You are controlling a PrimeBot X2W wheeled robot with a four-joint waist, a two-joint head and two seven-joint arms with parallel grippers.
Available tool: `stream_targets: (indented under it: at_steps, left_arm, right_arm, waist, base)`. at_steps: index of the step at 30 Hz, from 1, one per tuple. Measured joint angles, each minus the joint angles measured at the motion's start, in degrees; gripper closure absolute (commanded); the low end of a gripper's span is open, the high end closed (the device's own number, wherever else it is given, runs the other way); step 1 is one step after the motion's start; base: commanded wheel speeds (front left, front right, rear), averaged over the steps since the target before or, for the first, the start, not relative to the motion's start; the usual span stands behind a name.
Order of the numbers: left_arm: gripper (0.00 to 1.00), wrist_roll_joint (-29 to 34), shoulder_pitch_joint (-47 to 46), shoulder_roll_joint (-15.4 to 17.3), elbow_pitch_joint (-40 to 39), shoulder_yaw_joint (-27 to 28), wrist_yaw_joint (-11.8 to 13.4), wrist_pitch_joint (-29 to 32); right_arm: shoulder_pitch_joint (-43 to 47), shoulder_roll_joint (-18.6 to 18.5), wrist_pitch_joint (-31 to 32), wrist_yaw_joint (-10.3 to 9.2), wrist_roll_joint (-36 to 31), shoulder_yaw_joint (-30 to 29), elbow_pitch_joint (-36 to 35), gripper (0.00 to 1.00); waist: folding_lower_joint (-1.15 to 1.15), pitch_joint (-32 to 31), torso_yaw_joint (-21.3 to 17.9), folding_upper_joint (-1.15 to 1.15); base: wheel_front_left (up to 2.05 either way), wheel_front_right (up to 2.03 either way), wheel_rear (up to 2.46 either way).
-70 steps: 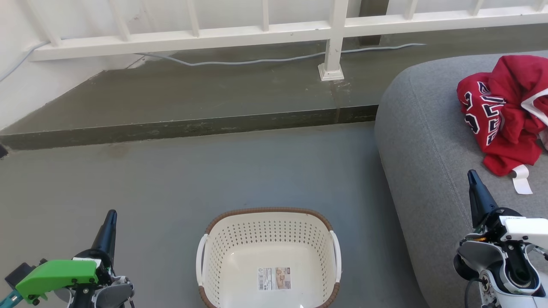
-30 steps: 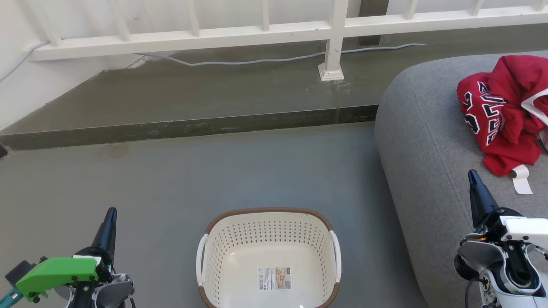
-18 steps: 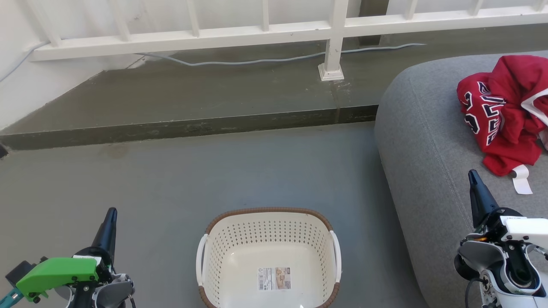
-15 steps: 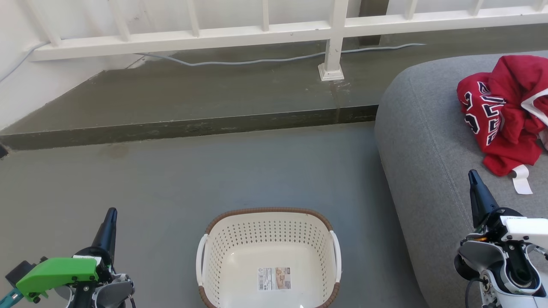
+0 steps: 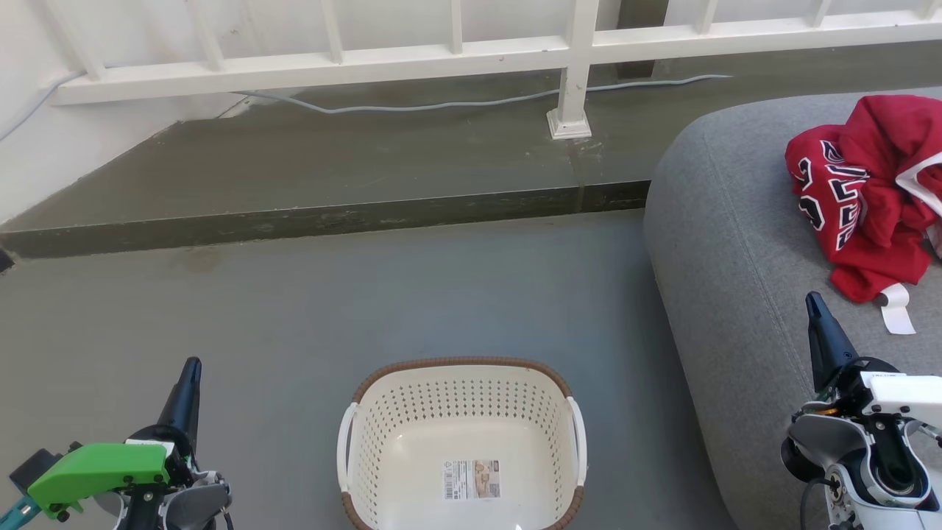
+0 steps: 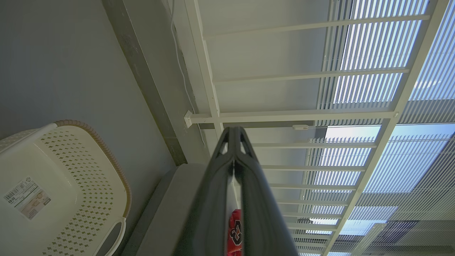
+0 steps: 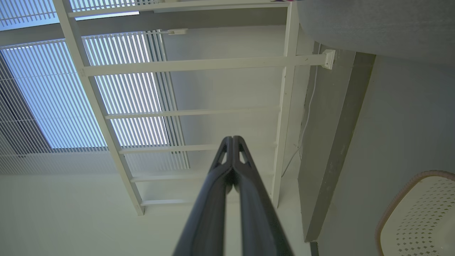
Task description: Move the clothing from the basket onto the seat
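Clothing [image 5: 868, 191] (soft, light, crumpled red heap, likely best pinched at a raised fold) lies on the seat [image 5: 736, 258] well in from its rounded left edge, basket [image 5: 460, 361] empty on the floor [image 5: 368, 294], left gripper [image 5: 193, 366] and right gripper [image 5: 810, 299] both closed tight, holding nothing.

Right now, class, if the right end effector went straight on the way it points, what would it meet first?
The right end effector points at the white railing; nothing nearer shows in its line, though depth is unclear.

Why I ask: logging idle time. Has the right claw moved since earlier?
No. The right claw stays equally far from the white paper tag on the grey woven seat.
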Motion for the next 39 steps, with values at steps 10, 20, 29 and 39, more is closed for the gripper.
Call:
stream_targets:
  at_steps: [10,20,29,39]
  left_arm:
    - [1.0,0.0,0.0,-0.1,0.0,0.0,0.0,0.0]
    - [1.0,0.0,0.0,-0.3,0.0,0.1,0.0,0.0]
    - [1.0,0.0,0.0,-0.3,0.0,0.2,0.0,0.0]
    - [1.0,0.0,0.0,-0.3,-0.1,0.2,0.0,0.0]
  right_arm:
    - [0.0,0.0,0.0,0.0,0.0,0.0,0.0,1.0]
    - [0.0,0.0,0.0,0.0,0.0,-0.1,0.0,1.0]
    - [0.0,0.0,0.0,0.0,0.0,-0.1,0.0,1.0]
    - [0.0,0.0,0.0,0.0,0.0,-0.2,0.0,1.0]
  waist:
    - [0.0,0.0,0.0,0.0]
    - [0.0,0.0,0.0,0.0]
    - [0.0,0.0,0.0,0.0]
    - [0.0,0.0,0.0,0.0]
  base:
    - [0.0,0.0,0.0]
    - [0.0,0.0,0.0]
    - [0.0,0.0,0.0]
    - [0.0,0.0,0.0]
